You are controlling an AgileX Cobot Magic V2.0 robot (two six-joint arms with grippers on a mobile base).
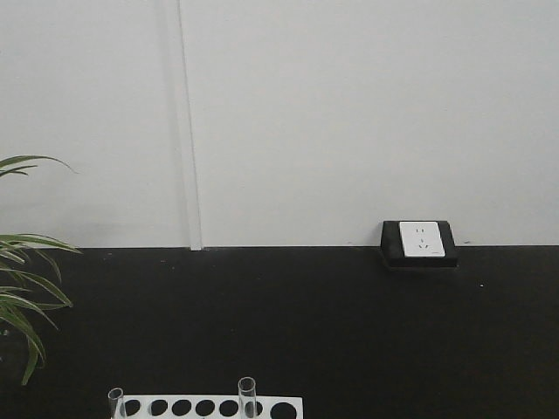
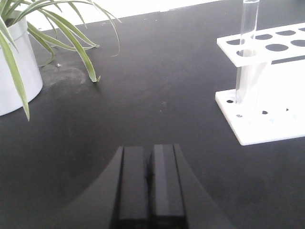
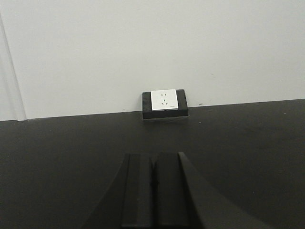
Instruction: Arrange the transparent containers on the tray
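Two clear test tubes stand upright in a white holed rack (image 1: 210, 408) at the bottom edge of the front view, one at the rack's left end (image 1: 115, 401) and one further right (image 1: 247, 395). In the left wrist view one test tube (image 2: 249, 45) stands in the rack's (image 2: 267, 124) near corner, to the right of and beyond my left gripper (image 2: 150, 150), which is shut and holds nothing. My right gripper (image 3: 153, 156) is shut and holds nothing, low over the black table facing the wall. The tray is out of view.
A potted plant in a white pot (image 2: 14, 71) stands at the left, its long leaves (image 2: 71, 33) hanging over the table. A white socket in a black box (image 1: 419, 242) sits where the table meets the white wall.
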